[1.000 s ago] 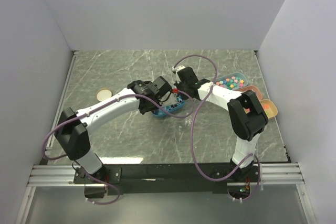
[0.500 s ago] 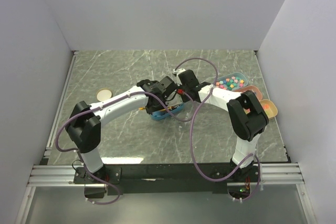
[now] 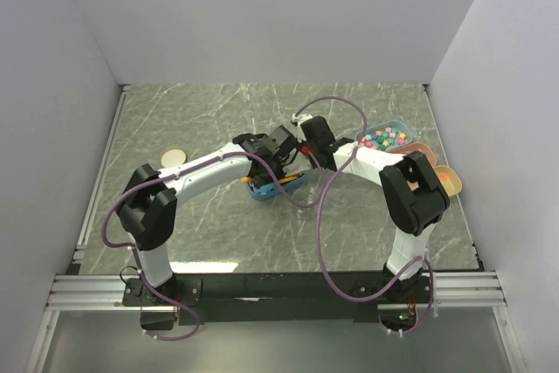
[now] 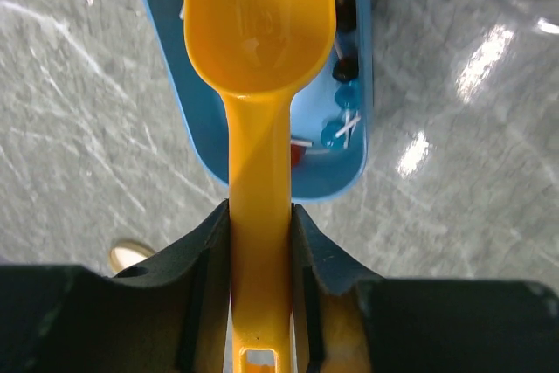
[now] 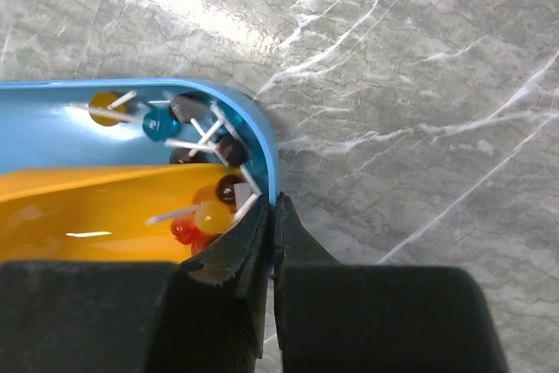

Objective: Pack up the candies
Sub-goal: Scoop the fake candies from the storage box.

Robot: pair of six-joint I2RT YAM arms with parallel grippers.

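Note:
The candies (image 5: 188,120) are tiny balls on white sticks, blue, dark, red and yellow, heaped at one end of a blue tray (image 5: 262,141). In the left wrist view a few blue and dark candies (image 4: 343,98) lie beside a yellow scoop (image 4: 260,32), whose bowl is in the blue tray (image 4: 323,176) with a few candies at its tip. My left gripper (image 4: 260,211) is shut on the scoop's handle. My right gripper (image 5: 272,203) is shut on the tray's rim, and the scoop (image 5: 87,216) lies just left of it. From above, both grippers meet over the tray (image 3: 278,188).
A clear tray of pastel sweets (image 3: 384,137) sits at the back right, with an orange-red tub (image 3: 445,179) nearer the right edge. A round lid (image 3: 173,156) lies on the marble table at the left. White walls close in three sides.
My left arm has swung right and down, bringing the scoop into the blue tray. The right gripper has stayed on the tray's rim.

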